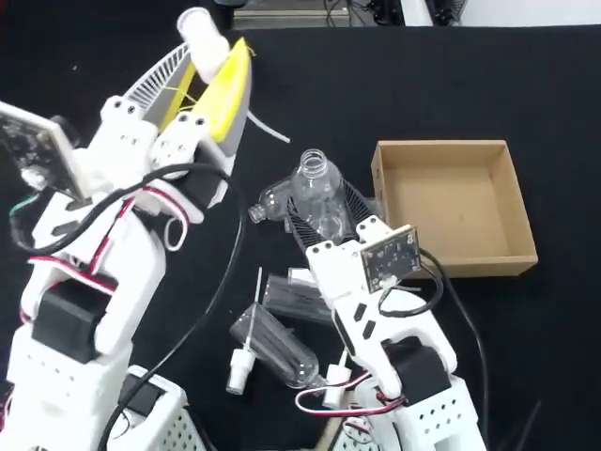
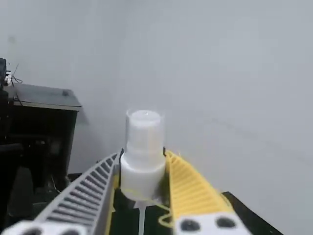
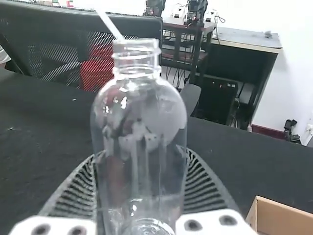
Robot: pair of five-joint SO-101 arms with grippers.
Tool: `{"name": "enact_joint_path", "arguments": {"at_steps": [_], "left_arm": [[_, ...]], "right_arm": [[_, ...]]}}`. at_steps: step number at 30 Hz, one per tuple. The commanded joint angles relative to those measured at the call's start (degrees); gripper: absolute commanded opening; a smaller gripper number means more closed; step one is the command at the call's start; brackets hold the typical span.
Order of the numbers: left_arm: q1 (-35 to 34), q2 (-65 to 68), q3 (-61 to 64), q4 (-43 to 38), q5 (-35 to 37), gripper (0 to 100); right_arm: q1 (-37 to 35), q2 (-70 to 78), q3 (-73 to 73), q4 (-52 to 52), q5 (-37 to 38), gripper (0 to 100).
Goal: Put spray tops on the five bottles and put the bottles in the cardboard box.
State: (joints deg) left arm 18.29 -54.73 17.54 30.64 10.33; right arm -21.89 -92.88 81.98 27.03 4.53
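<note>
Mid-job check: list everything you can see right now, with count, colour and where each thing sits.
cardboard box: one, brown, open-topped, on the table's right side.
held bottle: one, clear, upright, no top on it, between the right fingers.
lying bottles: three that I can count, clear, one beside the held bottle, two nearer the arm bases.
held spray top: one, white, raised between the left fingers.
loose spray tops: three that I can count, white, on the table, two near the arm bases, one partly hidden by the right gripper.
table: one, black.
left gripper: one yellow finger, one white.
right gripper: black fingers.
</note>
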Motion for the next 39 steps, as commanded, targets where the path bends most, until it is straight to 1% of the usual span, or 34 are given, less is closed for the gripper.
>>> {"name": "enact_joint_path", "arguments": {"at_steps": [1,3,6,8,13,18,23,27,35,37,39], "left_arm": [[0.9,0.2,-0.6,-1.5,-0.6,3],[0.9,-1.6,-0.2,-1.5,-0.6,3],[0.9,-4.0,0.3,-1.4,-0.6,3],[1.1,-4.9,0.7,-0.7,-0.6,3],[7.0,-5.1,1.2,-0.4,-1.1,3],[7.9,-5.1,1.3,-0.2,-5.6,3],[8.0,-5.0,1.2,1.0,-6.2,3],[9.3,-3.0,1.0,1.0,-6.3,3],[9.5,4.8,-1.9,1.6,-6.3,3],[9.5,4.7,-2.7,3.3,-6.3,4],[10.2,5.1,-4.6,6.6,-6.3,6]], "right_arm": [[1.1,-0.5,-0.3,-1.8,0.6,1.1],[1.1,-0.5,-0.3,-1.8,0.7,1.1],[1.1,-0.5,-0.3,-1.8,3.6,1.1],[1.1,-0.5,-0.3,-1.8,4.1,1.1],[1.1,-0.5,-0.1,-1.8,4.2,1.1],[1.1,-0.5,0.5,-2.1,4.5,1.1],[1.1,-0.5,0.5,-2.1,4.5,1.1],[1.1,-0.5,0.4,-2.0,4.4,1.1],[1.1,-0.9,0.4,-1.8,4.3,1.1],[1.1,-0.9,0.4,-1.8,4.2,1.1],[1.1,-0.9,0.4,-1.8,4.2,1.1]]}}
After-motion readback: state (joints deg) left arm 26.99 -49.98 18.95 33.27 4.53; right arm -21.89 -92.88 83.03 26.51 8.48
